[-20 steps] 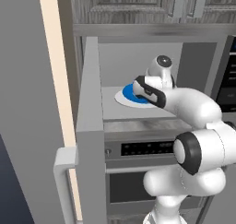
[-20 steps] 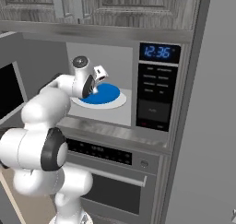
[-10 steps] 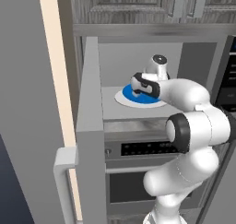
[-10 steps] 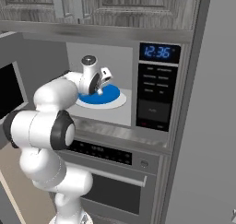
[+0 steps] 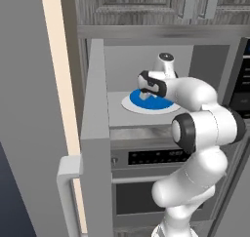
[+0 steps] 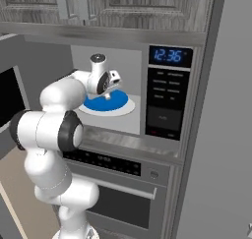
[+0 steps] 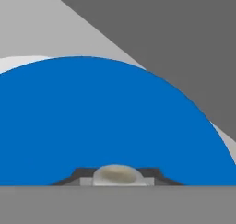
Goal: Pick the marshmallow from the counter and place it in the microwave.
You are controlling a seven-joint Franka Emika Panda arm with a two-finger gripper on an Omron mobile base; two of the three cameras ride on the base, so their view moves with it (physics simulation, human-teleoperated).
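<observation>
One marshmallow (image 7: 117, 174): small pale rounded lump, soft-looking, sits low in the hand view between the two dark finger tips, over the blue disc.
Gripper (image 7: 117, 180): fingers nearly closed around the marshmallow, one tip flanking each side; whether pressing it or just loosened, cannot tell.
Blue disc (image 7: 92, 121): flat, smooth, saturated blue, round; lies on the white turntable (image 5: 128, 103) inside the microwave.
Microwave (image 6: 170, 98): grey built-in box, pale smooth interior, door swung open.
Keypad (image 6: 167, 100): black glossy panel right of the cavity, rows of small buttons, blue clock digits at the top.
Microwave door (image 5: 95, 133): flat grey slab seen edge-on in the left base view, pale bar handle low on its outer edge.
Arm (image 5: 202, 128): glossy white rounded segments with dark joints, reaching into the cavity, wrist bent down over the disc.
Oven (image 6: 120, 194): below the microwave, brushed grey front, dark control strip, bar handle, dark window.
Cabinets (image 6: 133, 7): grey wood-grain panelled doors above.
</observation>
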